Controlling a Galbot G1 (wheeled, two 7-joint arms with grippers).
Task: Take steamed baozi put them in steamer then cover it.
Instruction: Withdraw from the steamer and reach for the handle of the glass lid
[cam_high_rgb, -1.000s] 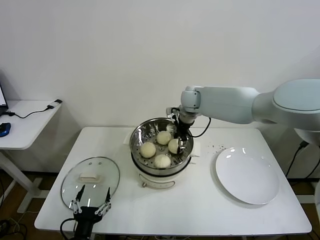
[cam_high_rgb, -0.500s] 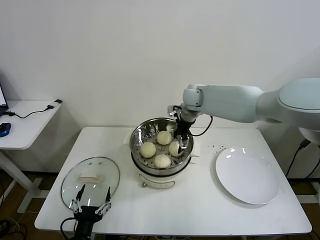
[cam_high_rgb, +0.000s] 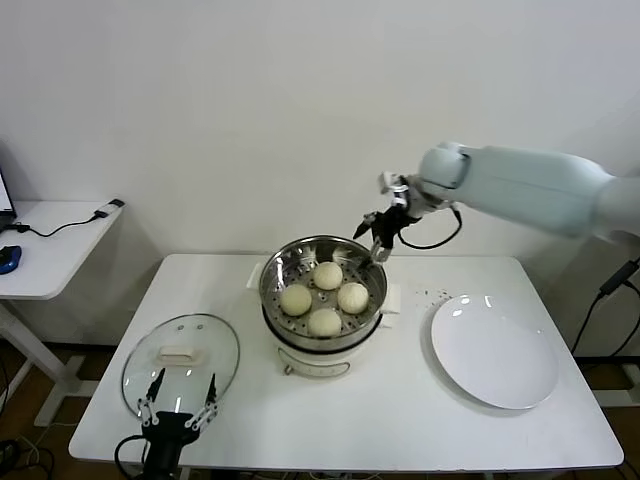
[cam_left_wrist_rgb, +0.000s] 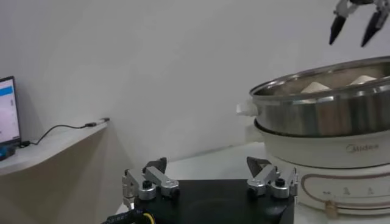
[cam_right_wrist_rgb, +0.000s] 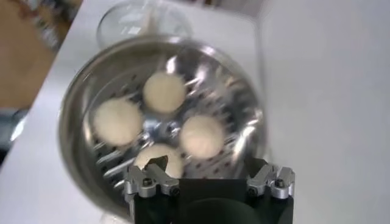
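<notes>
All 4 buns (cam_high_rgb: 325, 296) sit in the steamer (cam_high_rgb: 275, 283), spread in a loose ring on the holed bottom, none stacked, none on the rim. So the loading part looks done; the plate (cam_high_rgb: 494, 352) off to the robot's right is bare.

Step in hand, as I judge it: get the lid (cam_high_rgb: 181, 362) on. It lies flat on the table (cam_high_rgb: 400, 420) at the robot's left, well apart from the steamer, white handle (cam_high_rgb: 178, 355) facing up.

Left gripper (cam_high_rgb: 178, 418) hangs just at the lid's near edge, low by the table front, jaws wide open w/ nothing in them. It's the obvious arm for the pickup.

Right gripper (cam_high_rgb: 380, 238) is up above the steamer's far rim, jaws open, empty, clear of the buns.

To do it well:
- Right arm should be out of the way first, or the lid's path over the pot is blocked.
- Left gripper should take the handle across its short side, centred, so the glass doesn't swing.
- Lift straight up before going sideways; the steamer wall stands tall on its white pot base (cam_high_rgb: 318, 358).
- Lower level and centred so the metal rim seats all round, not hung on one edge.
- Buns sit below the rim, so lid prob. won't squash them.
</notes>
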